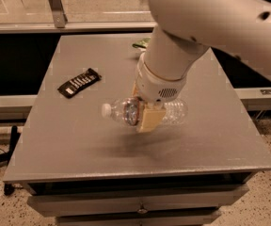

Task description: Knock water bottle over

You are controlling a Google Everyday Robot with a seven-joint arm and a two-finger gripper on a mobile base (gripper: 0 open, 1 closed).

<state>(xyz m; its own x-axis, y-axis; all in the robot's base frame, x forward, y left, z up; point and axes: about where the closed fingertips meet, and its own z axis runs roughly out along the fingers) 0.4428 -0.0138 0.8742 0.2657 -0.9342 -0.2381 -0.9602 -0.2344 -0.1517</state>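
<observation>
The water bottle (118, 112) is a clear ribbed bottle with a white cap. It lies horizontal with the cap pointing left, at or just above the grey table (69, 149) near its middle. My gripper (146, 120) comes down from above and is shut around the bottle's middle, where the label band sits. The tan fingers (149, 119) cover part of the label. The bottle's base sticks out to the right of the gripper. My big white arm fills the upper right and hides the table behind it.
A flat black wrapped bar (79, 82) lies on the table's left part. A green snack bag (141, 43) peeks out behind my arm at the far edge. A dark gap and a railing run behind the table. Drawers sit below its front edge.
</observation>
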